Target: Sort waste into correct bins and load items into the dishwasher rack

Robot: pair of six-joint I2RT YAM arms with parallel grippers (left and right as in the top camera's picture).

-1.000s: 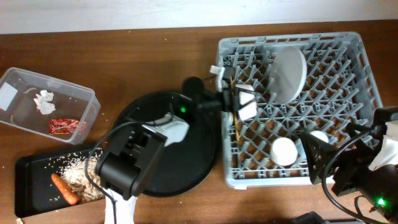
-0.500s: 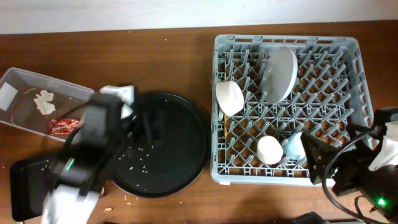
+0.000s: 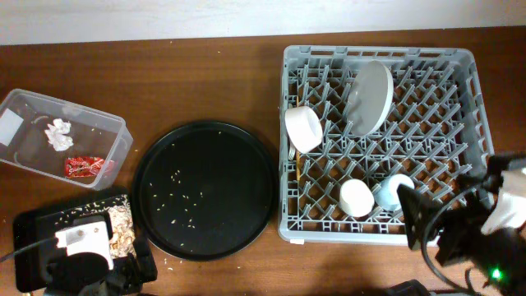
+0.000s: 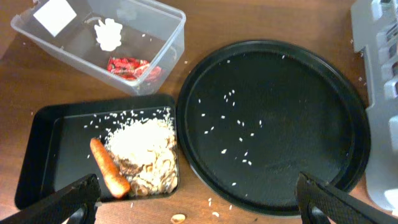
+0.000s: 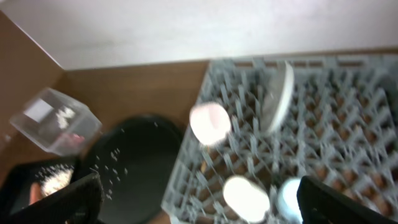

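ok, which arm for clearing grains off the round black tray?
Left, likely: the left gripper is open beside the round black tray, above the shallow black tray; the right gripper is beyond the rack.

A round black tray (image 3: 240, 164) flecked with pale grains (image 4: 229, 94), perhaps rice, sits on a wooden table (image 3: 205, 82).

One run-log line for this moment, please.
left gripper: open | right gripper: open | rack: plate, bowl, white cup, blue cup | tub: paper ball, wrapper | tray: carrot, scraps

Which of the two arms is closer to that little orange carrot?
Left. The left gripper hangs over the shallow black tray where the carrot lies; the right gripper is far off on the other side, by the dishwasher rack.
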